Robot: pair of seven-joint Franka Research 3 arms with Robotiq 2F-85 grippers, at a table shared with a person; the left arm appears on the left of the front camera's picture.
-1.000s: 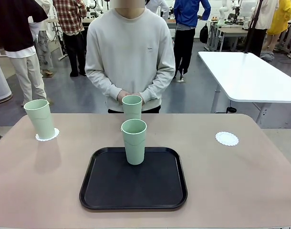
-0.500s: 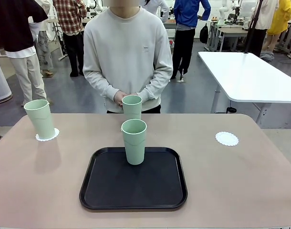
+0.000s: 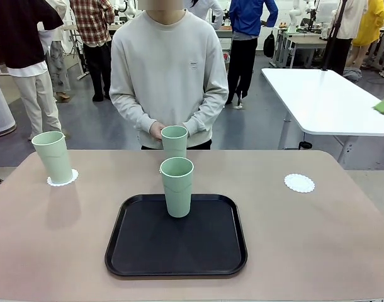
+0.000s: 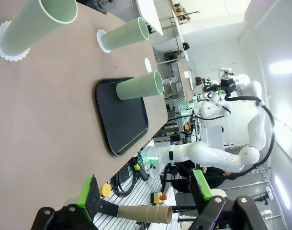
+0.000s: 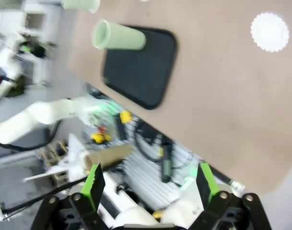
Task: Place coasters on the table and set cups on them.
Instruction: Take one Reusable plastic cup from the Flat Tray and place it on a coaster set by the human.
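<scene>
Beige table (image 3: 318,239), plain mint cups (image 3: 177,187), black tray (image 3: 176,248)

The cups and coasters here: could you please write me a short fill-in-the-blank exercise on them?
The nearest cup stands on the black ___.
The coaster at the right carries ___ cup.
The far-left cup rests on a white ___.
Missing words: tray; no; coaster.

Likely lab hall: white table (image 3: 324,100), cluttered benches (image 3: 302,39) behind, bystanders (image 3: 245,44) on grey floor (image 3: 85,126).
</scene>
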